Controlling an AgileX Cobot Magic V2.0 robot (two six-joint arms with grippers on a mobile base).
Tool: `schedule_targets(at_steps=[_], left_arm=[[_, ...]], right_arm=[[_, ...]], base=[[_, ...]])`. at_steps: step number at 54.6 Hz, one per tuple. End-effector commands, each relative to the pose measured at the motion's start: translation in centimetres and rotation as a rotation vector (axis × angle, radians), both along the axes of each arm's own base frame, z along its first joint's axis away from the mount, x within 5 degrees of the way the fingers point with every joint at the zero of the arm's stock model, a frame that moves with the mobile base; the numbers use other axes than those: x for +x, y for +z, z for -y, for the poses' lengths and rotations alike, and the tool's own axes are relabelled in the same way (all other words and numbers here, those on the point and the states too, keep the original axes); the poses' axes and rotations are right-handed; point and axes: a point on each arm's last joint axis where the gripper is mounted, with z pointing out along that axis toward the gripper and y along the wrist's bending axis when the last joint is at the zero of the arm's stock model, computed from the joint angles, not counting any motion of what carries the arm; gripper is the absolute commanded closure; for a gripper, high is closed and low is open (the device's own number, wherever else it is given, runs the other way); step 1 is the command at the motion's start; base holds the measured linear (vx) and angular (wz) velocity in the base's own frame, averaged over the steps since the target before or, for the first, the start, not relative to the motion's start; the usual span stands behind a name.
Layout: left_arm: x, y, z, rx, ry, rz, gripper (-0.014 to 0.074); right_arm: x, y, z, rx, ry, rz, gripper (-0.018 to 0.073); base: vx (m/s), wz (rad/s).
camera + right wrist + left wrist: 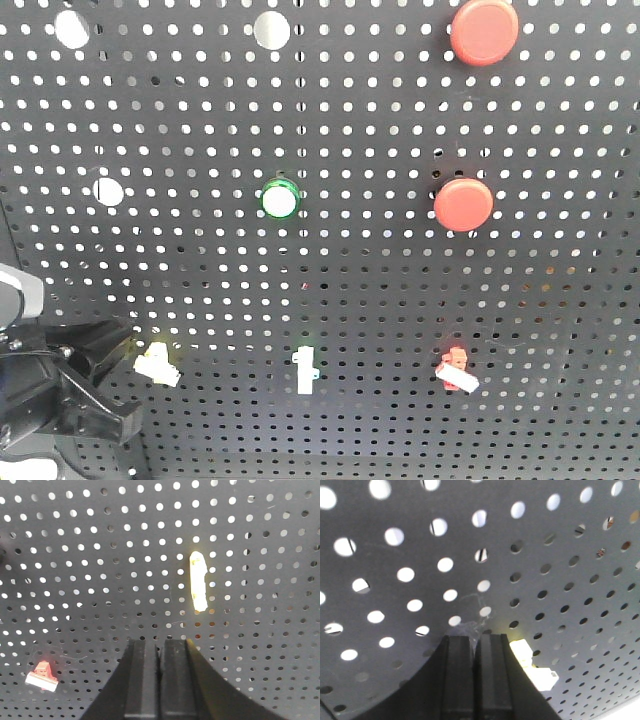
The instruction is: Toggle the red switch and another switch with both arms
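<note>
The red switch [455, 370], a small toggle with a red base and a white lever, sits low on the right of the black pegboard [380, 280]. In the right wrist view the red switch [42, 675] lies low and far left of my right gripper [160, 641], which is shut, empty and apart from it. The pale yellow switch [157, 362] sits at the lower left. My left arm [70, 395] reaches up beside it. My left gripper [476, 637] is shut and empty, its tips close to the board, with the yellow switch [527, 655] just right of its fingers.
A slim white toggle [305, 368] stands between the two switches and a lit pale bar [198, 580] shows above right of my right gripper. Two large round red buttons [484, 32] [463, 205] and a green-ringed button [280, 200] sit higher up.
</note>
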Motion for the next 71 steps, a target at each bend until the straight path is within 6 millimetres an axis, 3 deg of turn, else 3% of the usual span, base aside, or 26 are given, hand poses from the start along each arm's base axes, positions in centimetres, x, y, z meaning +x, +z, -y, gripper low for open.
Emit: schedule_targets(at_steps=[1, 51, 61, 71], left_arm=[[-0.1, 2.5, 0.2, -0.07, -0.012, 0.136, 0.0594], [-0.3, 2.5, 0.8, -0.066, -0.036, 0.128, 0.0594], [0.1, 1.6, 0.9, -0.037, -0.036, 0.08, 0.0594], [0.7, -0.7, 1.2, 0.023, -0.039, -0.01, 0.0594]], right_arm=[[0.0, 1.6, 0.1, -0.009, -0.015, 0.094, 0.0566], [0.1, 1.2, 0.1, -0.012, -0.008, 0.052, 0.0566], [0.0, 0.9, 0.0, -0.012, -0.001, 0.021, 0.0566], [0.0, 0.9, 0.0, -0.01, 0.0, 0.017, 0.0566]], base=[[0.0, 0.0], [0.0, 0.0], [0.0, 0.0], [0.0, 0.0]])
